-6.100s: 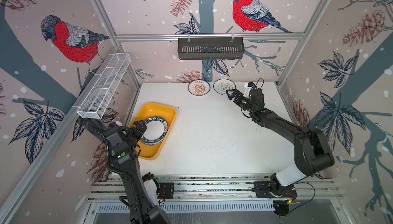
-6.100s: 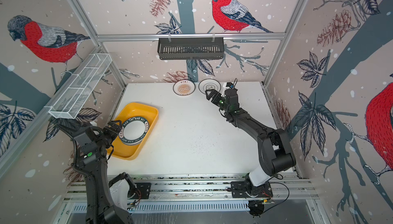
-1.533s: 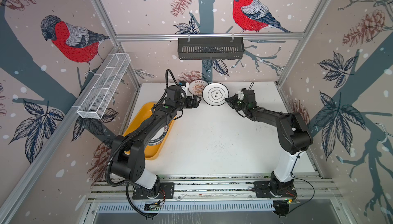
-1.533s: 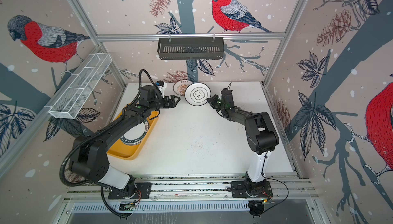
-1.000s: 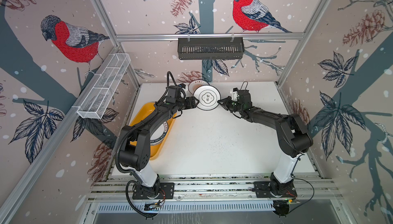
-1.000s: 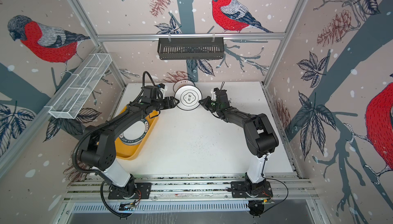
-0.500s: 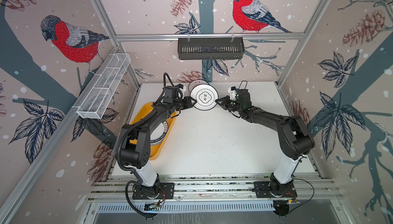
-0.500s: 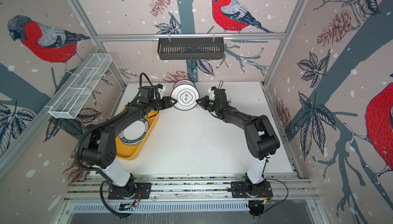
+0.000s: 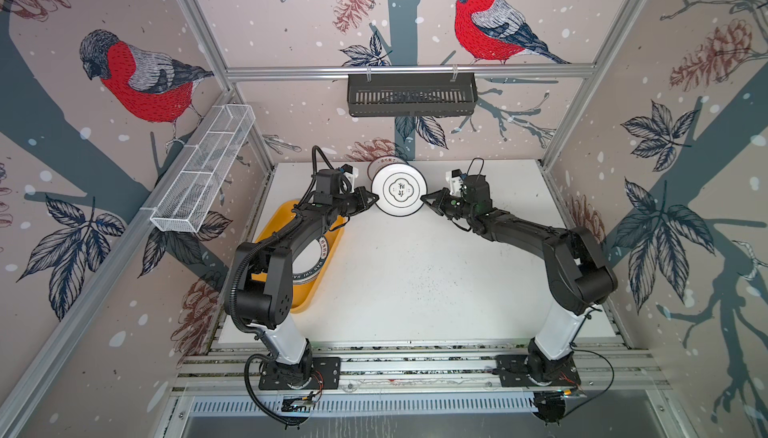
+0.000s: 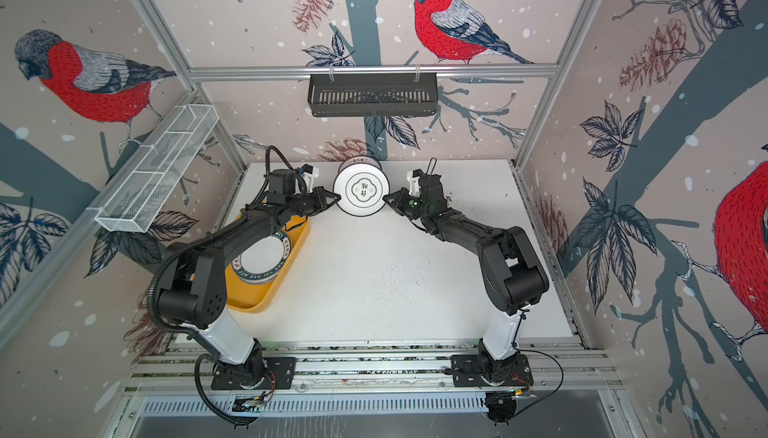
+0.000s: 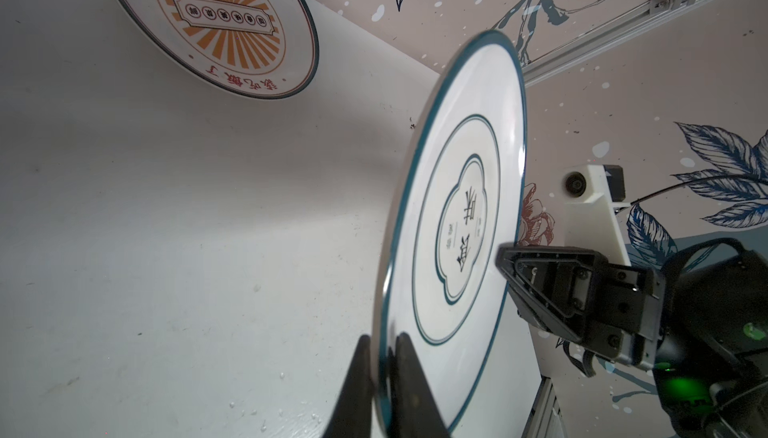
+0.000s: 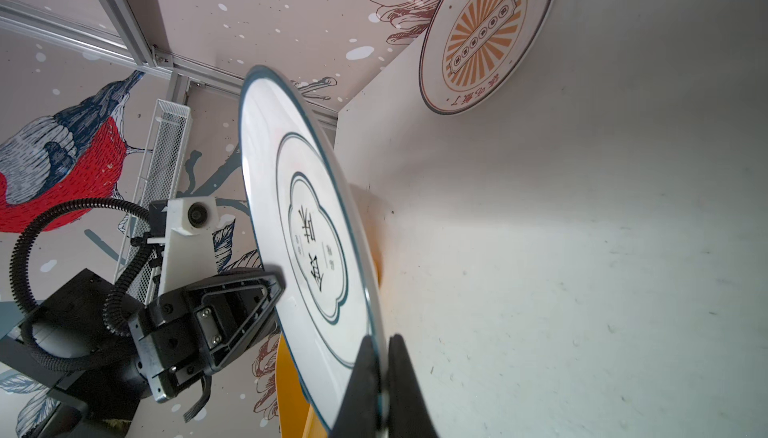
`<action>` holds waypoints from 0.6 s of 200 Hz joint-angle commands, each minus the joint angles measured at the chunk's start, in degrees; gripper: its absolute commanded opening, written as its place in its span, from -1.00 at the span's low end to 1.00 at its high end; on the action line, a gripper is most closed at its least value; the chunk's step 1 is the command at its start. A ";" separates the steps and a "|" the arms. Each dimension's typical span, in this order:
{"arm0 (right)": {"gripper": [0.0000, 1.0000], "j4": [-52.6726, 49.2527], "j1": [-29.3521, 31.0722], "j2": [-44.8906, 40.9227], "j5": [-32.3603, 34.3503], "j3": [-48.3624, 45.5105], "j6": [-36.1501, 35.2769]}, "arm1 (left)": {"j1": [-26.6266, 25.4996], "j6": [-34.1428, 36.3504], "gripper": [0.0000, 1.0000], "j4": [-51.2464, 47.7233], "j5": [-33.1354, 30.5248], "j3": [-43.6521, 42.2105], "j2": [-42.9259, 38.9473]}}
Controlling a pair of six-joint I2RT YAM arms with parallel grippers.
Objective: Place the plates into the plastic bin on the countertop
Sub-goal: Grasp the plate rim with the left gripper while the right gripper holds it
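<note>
A white plate (image 9: 400,192) (image 10: 362,192) with a thin dark rim and a centre emblem hangs above the back of the countertop (image 9: 415,282). My left gripper (image 9: 376,199) (image 11: 386,344) is shut on its left rim. On the opposite rim my right gripper (image 9: 423,198) (image 12: 384,344) is shut. An orange sunburst plate (image 11: 224,20) (image 12: 484,32) lies flat by the back wall, mostly hidden behind the held plate in both top views. The yellow plastic bin (image 9: 299,307) (image 10: 266,303) sits at the left, under my left arm, holding a green-rimmed plate (image 10: 259,265).
A black slatted basket (image 9: 411,95) hangs on the back rail. A white wire-mesh basket (image 9: 203,174) hangs on the left wall. Aluminium rails carrying both arm bases run along the front edge. Faint dark specks dot the countertop's middle.
My left jaws have closed onto the plate's left rim. The plate, now in my right gripper, has shifted a little left and away from the back wall.
</note>
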 commanded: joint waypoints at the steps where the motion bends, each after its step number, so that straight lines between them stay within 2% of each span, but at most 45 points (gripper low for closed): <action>1: -0.87 3.83 0.12 -0.58 -0.05 0.04 0.62 | 0.10 1.28 -0.89 2.62 2.18 -0.21 -0.46; 53: -0.58 4.11 0.10 -0.66 0.82 -0.42 0.49 | 0.20 0.73 -1.00 3.10 2.61 -0.39 -0.56; 96: -0.19 2.67 0.05 -0.94 2.09 -0.26 -0.58 | 0.46 0.19 -1.00 3.80 3.15 -0.55 -0.65; 120: 0.10 1.46 0.02 -1.25 2.84 -0.16 -1.50 | 0.85 0.00 -1.00 3.82 3.24 -0.65 -0.63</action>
